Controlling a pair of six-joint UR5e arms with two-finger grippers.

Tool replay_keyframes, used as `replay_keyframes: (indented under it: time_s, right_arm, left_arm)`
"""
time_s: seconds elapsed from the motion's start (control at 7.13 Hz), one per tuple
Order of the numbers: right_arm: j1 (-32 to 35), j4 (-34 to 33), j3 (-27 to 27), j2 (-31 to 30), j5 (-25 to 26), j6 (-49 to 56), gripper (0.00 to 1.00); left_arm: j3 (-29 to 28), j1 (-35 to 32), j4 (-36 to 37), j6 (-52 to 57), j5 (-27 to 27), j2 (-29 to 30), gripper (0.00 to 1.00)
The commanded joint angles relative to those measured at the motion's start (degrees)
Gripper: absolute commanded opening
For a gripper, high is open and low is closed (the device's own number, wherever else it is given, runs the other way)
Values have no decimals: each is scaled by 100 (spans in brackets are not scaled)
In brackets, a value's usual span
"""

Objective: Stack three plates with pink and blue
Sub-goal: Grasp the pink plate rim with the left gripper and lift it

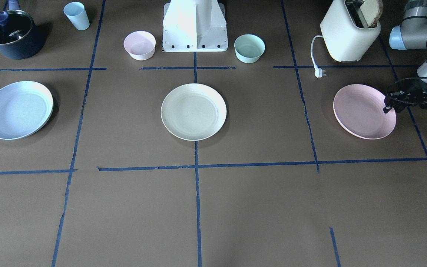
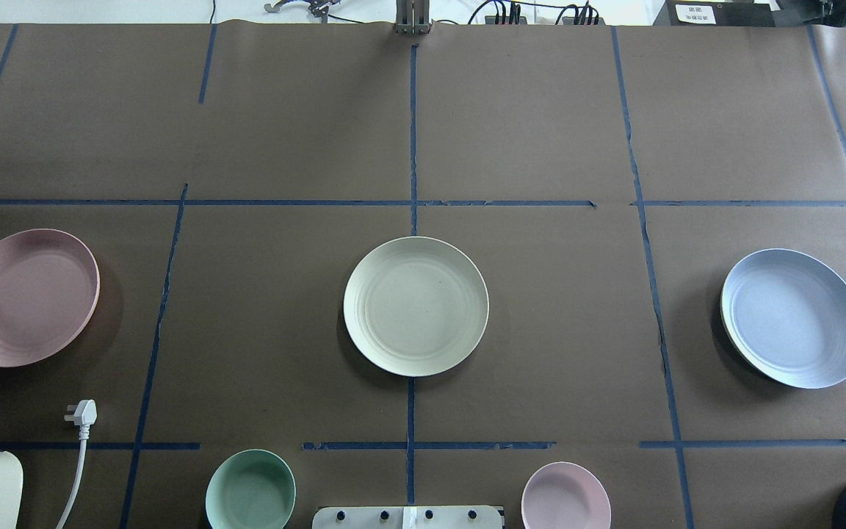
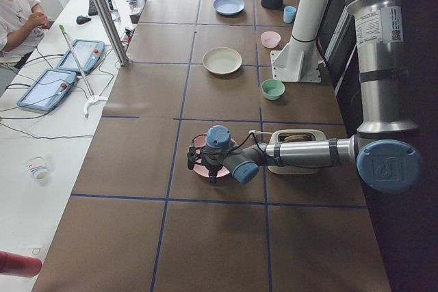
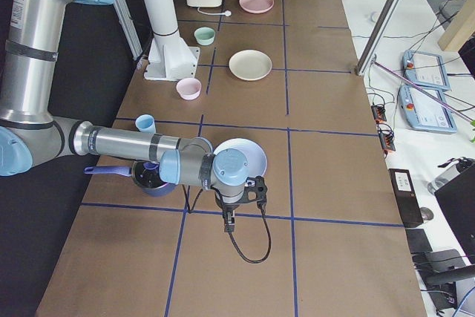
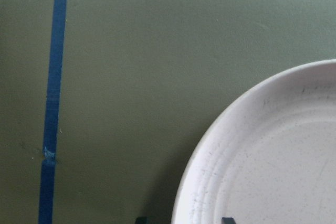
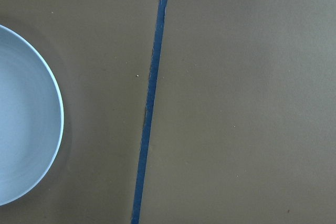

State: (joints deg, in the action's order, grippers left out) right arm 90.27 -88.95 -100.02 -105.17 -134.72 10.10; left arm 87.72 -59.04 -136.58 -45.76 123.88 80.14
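The pale pink plate lies at the robot's left end of the table. The cream-beige plate lies in the middle and the light blue plate at the robot's right end. All three are apart and flat on the brown paper. My left gripper is open at the pink plate's outer rim. In the left wrist view the two fingertips stand either side of that rim. My right gripper hangs just beyond the blue plate, outside its rim; it is wide open.
A white toaster with bread and its loose plug stand behind the pink plate. A small pink bowl and a mint-green bowl flank the robot base. A blue cup and a dark pot sit behind the blue plate.
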Motion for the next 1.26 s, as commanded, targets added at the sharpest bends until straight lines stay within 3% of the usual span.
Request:
replay_keyframes:
  time_s: [0.0,0.14,0.28,0.42,0.56,0.84,1.12]
  right_arm:
    - [0,0,0,-3,16,1,100]
    - [0,0,27,-3,8,1,100]
    - [0,0,36,-3,7,1,100]
    - [0,0,27,-3,7,1,100]
    - [0,0,27,-3,7,1,100]
    - [0,0,36,-3,7,-8,100]
    - [0,0,36,-3,7,-8,100]
  left_arm:
    - [0,6,0,-3,13,-16,31]
    - [0,6,0,-3,13,-25,10]
    - [17,6,-9,-3,22,-34,1]
    - [69,-11,-9,-3,283,-43,0]
    - [235,-55,0,-55,1025,10,0]
    - [578,-82,53,-395,1199,176,0]
    - [1052,-12,306,-1659,1164,824,0]
